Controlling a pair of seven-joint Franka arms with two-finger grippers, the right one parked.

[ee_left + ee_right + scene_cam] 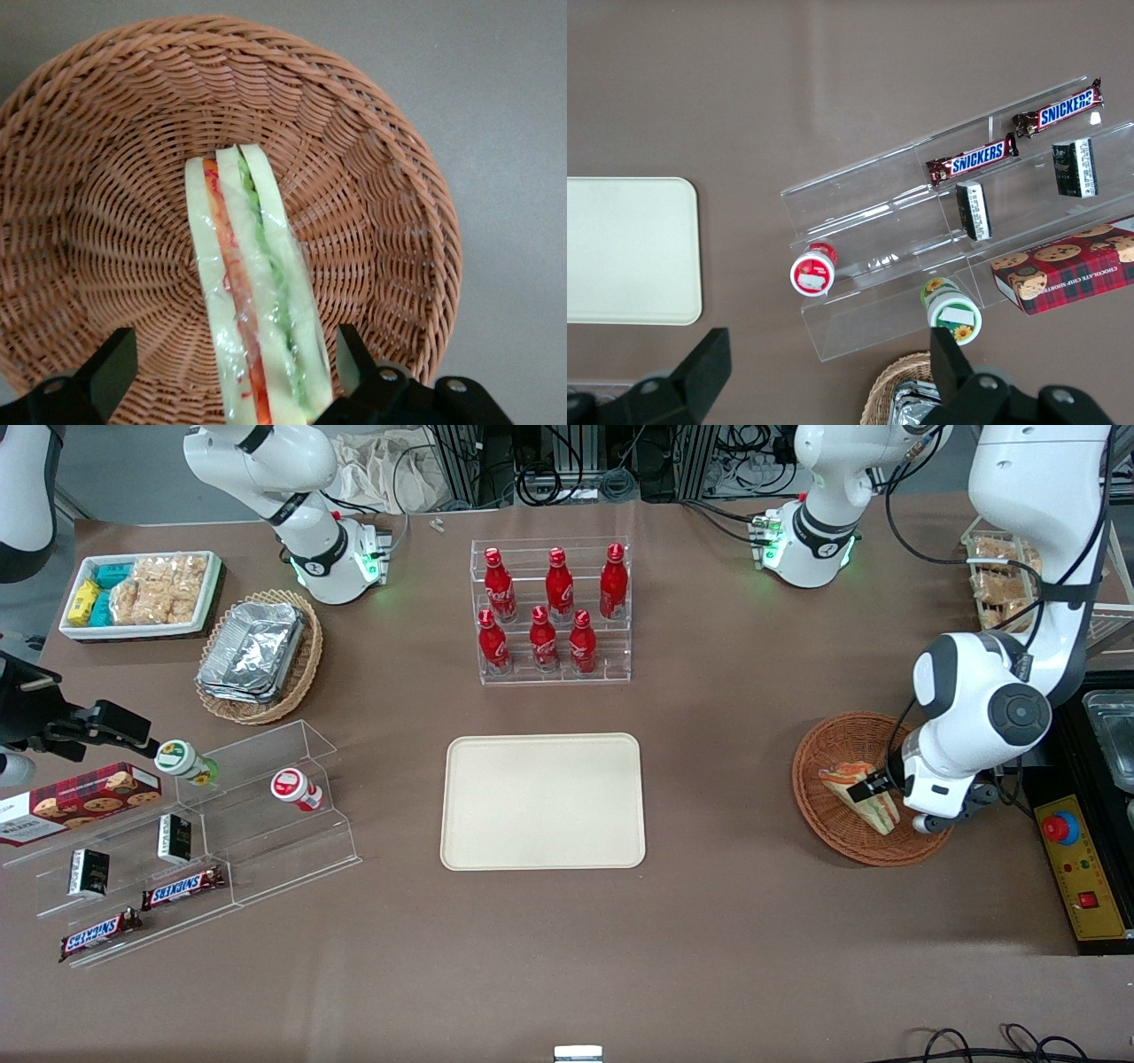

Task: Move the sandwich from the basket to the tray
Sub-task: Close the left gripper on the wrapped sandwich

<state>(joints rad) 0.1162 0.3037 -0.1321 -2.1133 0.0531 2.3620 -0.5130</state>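
Note:
The wrapped sandwich (pixel 852 786) lies in the reddish-brown wicker basket (pixel 815 815) toward the working arm's end of the table. In the left wrist view the sandwich (pixel 252 292) stands on edge on the basket's weave (pixel 106 177), its orange and green layers showing. My left gripper (pixel 875 788) is above the basket, open, with its fingers still over the sandwich (pixel 232 367). In that view one finger (pixel 353 354) appears close to the bread and the other well apart. The cream tray (pixel 542 802) lies bare at the table's middle and shows in the right wrist view (pixel 629 248).
A clear rack of red bottles (pixel 554 611) stands farther from the camera than the tray. A clear stepped shelf with snacks (pixel 186 841), a tan basket of foil containers (pixel 257 655) and a white bin (pixel 142 593) lie toward the parked arm's end. A yellow control box (pixel 1081 868) sits beside the basket.

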